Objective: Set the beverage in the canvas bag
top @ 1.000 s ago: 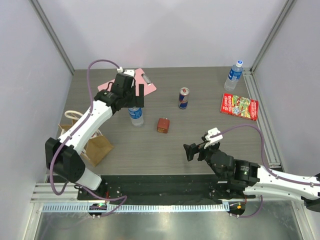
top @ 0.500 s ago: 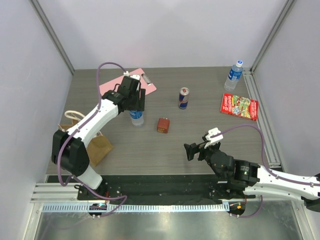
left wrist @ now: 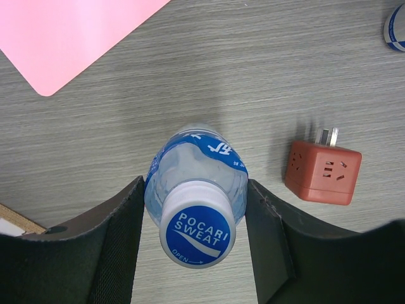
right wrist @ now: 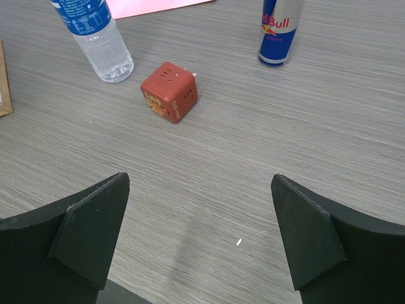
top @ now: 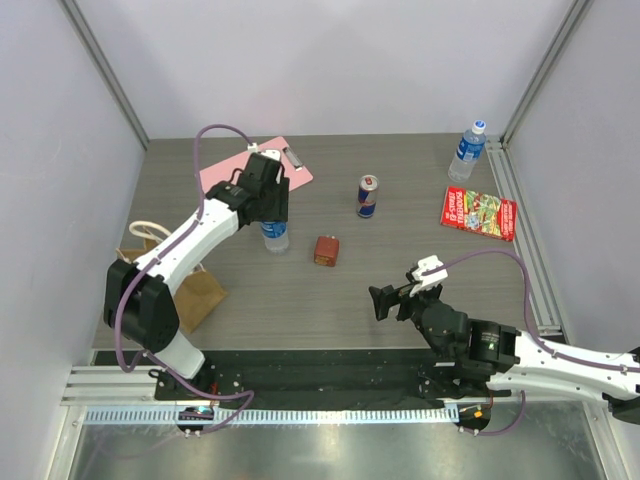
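The beverage, a clear bottle with a blue Pocari Sweat label and cap (top: pixel 274 236) (left wrist: pixel 197 190) (right wrist: pixel 95 39), stands upright on the grey table left of centre. My left gripper (top: pixel 271 203) (left wrist: pixel 195 193) is over it from above, both pads pressed on the bottle's shoulders just below the cap. The canvas bag (top: pixel 192 290), tan with pale loop handles, sits at the table's near left, beside the left arm. My right gripper (top: pixel 381 300) (right wrist: pixel 197 180) hovers open over bare table near the front, with nothing between its fingers.
A small reddish-brown plug cube (top: pixel 325 250) (left wrist: pixel 323 172) (right wrist: pixel 169 90) lies right of the bottle. A Red Bull can (top: pixel 367 196) (right wrist: pixel 280 31) stands behind it. A pink clipboard (top: pixel 296 172) (left wrist: pixel 69 38) lies at back left. A second water bottle (top: pixel 466 152) and a red packet (top: pixel 478 213) are at back right.
My left gripper came down over the bottle and its jaws closed from wide apart onto the bottle's sides. The right arm has stayed still.
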